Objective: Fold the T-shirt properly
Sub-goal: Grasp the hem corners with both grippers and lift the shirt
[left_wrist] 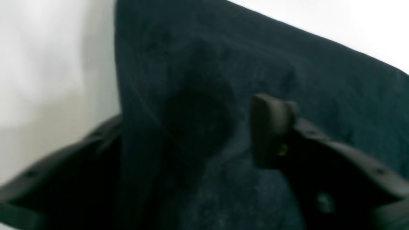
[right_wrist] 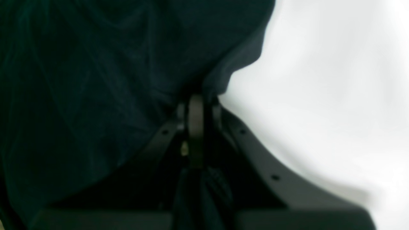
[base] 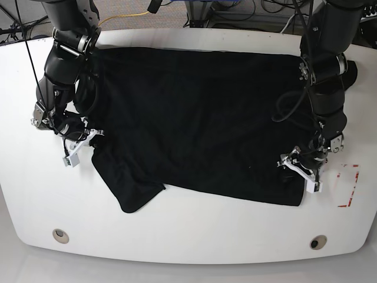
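The black T-shirt (base: 200,118) lies spread across the white table (base: 188,230), with a loose flap hanging toward the front left corner. My right gripper (base: 88,138), on the base view's left, is at the shirt's left edge. In the right wrist view its fingers (right_wrist: 195,108) are shut together with a bunched fold of the T-shirt (right_wrist: 96,80) pinched in them. My left gripper (base: 297,171) is at the shirt's front right corner. In the left wrist view its jaws stand wide apart, one fingertip (left_wrist: 271,127) showing and the other under the T-shirt (left_wrist: 223,64) edge that lies between them.
Red corner marks (base: 349,186) are on the table just right of the left gripper. Two round holes (base: 59,235) (base: 318,242) sit near the table's front edge. Cables (base: 126,15) run behind the table's back edge.
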`<state>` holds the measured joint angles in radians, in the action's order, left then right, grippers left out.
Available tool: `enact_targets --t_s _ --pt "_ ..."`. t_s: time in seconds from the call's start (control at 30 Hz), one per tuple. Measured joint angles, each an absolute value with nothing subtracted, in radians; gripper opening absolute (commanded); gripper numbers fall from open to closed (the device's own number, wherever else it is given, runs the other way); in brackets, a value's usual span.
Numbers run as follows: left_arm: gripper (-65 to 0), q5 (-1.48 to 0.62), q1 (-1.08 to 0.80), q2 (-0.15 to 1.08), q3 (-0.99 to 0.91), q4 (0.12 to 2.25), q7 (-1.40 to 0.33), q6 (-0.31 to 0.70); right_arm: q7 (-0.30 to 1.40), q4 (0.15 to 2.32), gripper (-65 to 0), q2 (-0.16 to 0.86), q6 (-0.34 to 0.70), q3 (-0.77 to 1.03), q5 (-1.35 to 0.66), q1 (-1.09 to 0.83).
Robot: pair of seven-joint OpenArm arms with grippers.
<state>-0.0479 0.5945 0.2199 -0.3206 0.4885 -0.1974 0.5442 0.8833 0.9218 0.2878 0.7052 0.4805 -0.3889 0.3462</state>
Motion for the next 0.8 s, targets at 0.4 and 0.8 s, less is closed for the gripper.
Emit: enact_targets --t_s 0.4,0.8 --pt "-65.0 -0.046 0.582 0.221 -0.32 0.522 -0.224 0.426 0.901 0.959 -65.0 0.282 0.707 0.48 -0.373 0.344" --pt "-65.0 -0.042 0.384 0.218 -0.327 1.163 -0.554 0.566 1.106 1.233 -65.0 0.282 0.696 0.474 -0.326 0.335"
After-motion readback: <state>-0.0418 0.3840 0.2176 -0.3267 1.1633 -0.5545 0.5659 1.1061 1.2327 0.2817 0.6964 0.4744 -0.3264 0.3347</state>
